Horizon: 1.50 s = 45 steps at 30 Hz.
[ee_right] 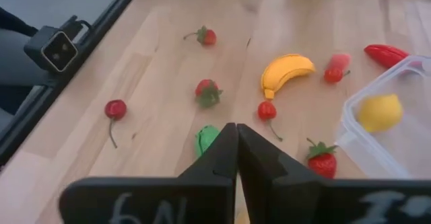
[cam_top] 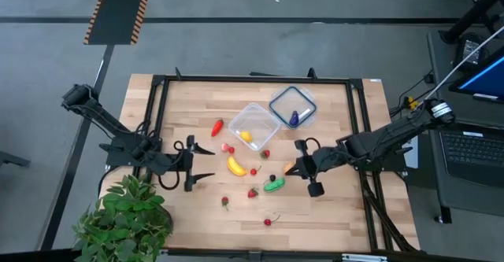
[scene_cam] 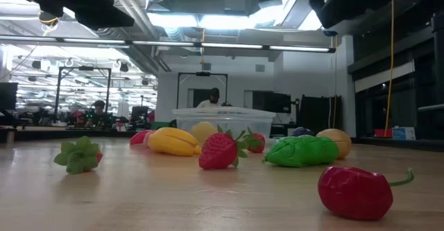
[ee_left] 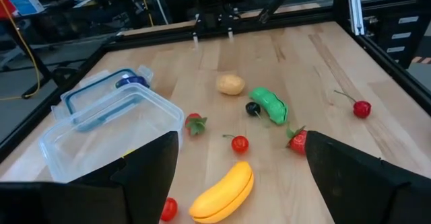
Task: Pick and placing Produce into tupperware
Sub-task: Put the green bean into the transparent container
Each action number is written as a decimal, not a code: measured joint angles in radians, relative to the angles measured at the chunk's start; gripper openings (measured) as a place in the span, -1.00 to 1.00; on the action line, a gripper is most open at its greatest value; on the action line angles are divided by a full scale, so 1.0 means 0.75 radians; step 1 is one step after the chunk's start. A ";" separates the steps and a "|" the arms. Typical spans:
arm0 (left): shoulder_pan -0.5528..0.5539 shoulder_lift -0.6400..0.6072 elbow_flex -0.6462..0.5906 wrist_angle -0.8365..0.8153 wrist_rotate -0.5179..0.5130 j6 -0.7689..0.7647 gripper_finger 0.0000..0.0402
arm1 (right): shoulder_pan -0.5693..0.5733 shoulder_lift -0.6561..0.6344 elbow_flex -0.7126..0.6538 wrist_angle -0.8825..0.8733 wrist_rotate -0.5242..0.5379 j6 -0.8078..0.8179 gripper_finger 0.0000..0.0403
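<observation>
The left end effector sits at the left of the table, fingers spread wide and holding nothing, pointing toward the middle. Just ahead of its tips lies the banana, the nearest piece of produce to this arm; in the left wrist view the banana shows low between the two dark fingers, its long axis running slantwise to the line of approach and not squarely across the gap, so the wrist would probably need a turn before closing across the narrow width. A red pepper lies further back. Past the banana stands the tub, near the table's centre, with a lemon already inside; the lid lies just beyond it with a blue-purple piece on it. Strawberries, cherries and a green pod are scattered in front of the tub. At the right, the right end effector has its fingers pressed together, as the right wrist view shows; whether anything is held I cannot tell. An orange-tan piece shows right beside its tip, and the pod lies just ahead, nearer this arm than the left one.
</observation>
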 joint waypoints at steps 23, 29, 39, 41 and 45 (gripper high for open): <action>0.001 0.000 0.000 0.001 0.050 -0.004 0.54 | -0.105 -0.002 0.001 0.017 0.020 0.095 -0.66; 0.001 0.000 0.000 0.001 0.050 -0.003 0.54 | -0.105 0.020 0.001 0.026 0.023 0.191 -0.26; 0.001 0.000 0.000 0.001 0.045 -0.004 0.54 | -0.082 0.324 0.238 -0.234 0.024 0.123 0.26; 0.001 0.000 0.000 0.001 0.045 -0.004 0.54 | -0.073 0.404 0.324 -0.338 0.024 0.089 0.27; 0.001 0.000 0.000 0.001 0.045 -0.004 0.54 | -0.046 0.541 0.483 -0.510 0.025 0.033 0.25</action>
